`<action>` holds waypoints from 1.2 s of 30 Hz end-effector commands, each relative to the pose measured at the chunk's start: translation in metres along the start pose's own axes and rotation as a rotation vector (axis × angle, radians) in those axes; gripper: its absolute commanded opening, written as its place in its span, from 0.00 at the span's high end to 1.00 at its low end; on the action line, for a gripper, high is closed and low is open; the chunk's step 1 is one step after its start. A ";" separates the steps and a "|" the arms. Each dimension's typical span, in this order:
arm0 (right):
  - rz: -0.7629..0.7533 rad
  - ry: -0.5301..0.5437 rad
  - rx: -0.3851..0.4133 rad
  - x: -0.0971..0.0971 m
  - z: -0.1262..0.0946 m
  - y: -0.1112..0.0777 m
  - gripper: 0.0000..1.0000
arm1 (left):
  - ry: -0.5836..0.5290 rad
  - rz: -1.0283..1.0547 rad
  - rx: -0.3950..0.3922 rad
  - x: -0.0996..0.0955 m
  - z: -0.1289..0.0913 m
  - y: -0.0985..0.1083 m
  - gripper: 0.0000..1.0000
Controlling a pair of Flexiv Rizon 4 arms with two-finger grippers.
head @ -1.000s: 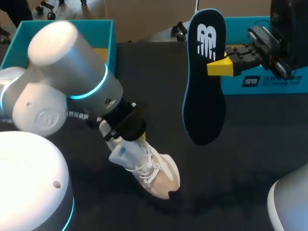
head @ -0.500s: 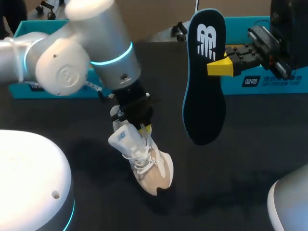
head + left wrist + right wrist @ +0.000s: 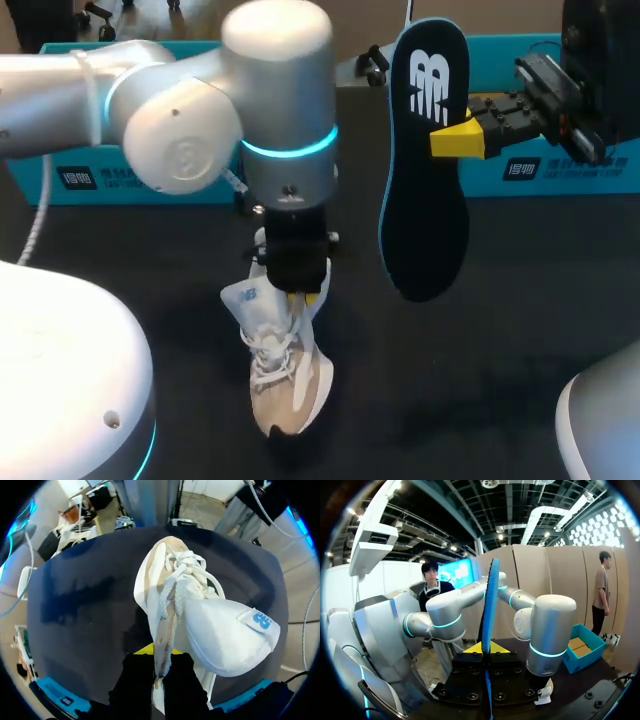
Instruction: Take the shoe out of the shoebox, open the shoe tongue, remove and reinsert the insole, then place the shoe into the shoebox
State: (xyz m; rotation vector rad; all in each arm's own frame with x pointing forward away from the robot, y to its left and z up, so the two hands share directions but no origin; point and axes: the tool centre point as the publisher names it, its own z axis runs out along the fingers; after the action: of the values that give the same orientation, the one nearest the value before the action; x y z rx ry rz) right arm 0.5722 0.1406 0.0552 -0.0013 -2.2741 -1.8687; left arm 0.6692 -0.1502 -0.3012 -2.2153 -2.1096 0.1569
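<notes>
A white and beige shoe (image 3: 283, 375) rests on the black table, toe toward the front edge, its white tongue (image 3: 246, 303) pulled open. My left gripper (image 3: 300, 288) is shut on the shoe's collar edge. In the left wrist view the shoe (image 3: 170, 587) stretches ahead of the left gripper (image 3: 159, 666), its side wall pinched between the fingers and its tongue (image 3: 225, 635) folded to one side. My right gripper (image 3: 452, 140) holds the black, blue-rimmed insole (image 3: 425, 180) upright above the table's right half. The insole (image 3: 490, 605) shows edge-on in the right gripper (image 3: 486, 657).
The teal shoebox (image 3: 110, 178) stands at the back left, partly hidden by my left arm. Another teal box part (image 3: 560, 165) lies at the back right behind the right gripper. Bare black tabletop (image 3: 470, 380) lies under the insole.
My left arm has swung to the right and turned the shoe with it, so the toe now points at the front edge instead of right. The right arm and insole have not moved.
</notes>
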 end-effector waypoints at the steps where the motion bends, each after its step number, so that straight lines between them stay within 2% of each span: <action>1: 0.002 0.003 0.004 -0.003 0.002 0.002 1.00 | 0.113 0.048 0.002 -0.011 0.004 -0.001 1.00; 21: 0.002 0.003 0.004 -0.003 0.002 0.002 1.00 | 0.231 0.023 0.039 -0.035 0.044 0.007 1.00; 36: 0.002 0.003 0.004 -0.003 0.002 0.002 1.00 | 0.255 0.024 0.040 -0.054 0.070 0.014 1.00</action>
State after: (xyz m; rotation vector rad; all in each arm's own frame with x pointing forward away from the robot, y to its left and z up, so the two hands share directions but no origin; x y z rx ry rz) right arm 0.5723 0.1406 0.0552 -0.0014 -2.2740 -1.8687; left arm 0.6710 -0.1985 -0.3677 -2.1138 -1.9547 -0.0426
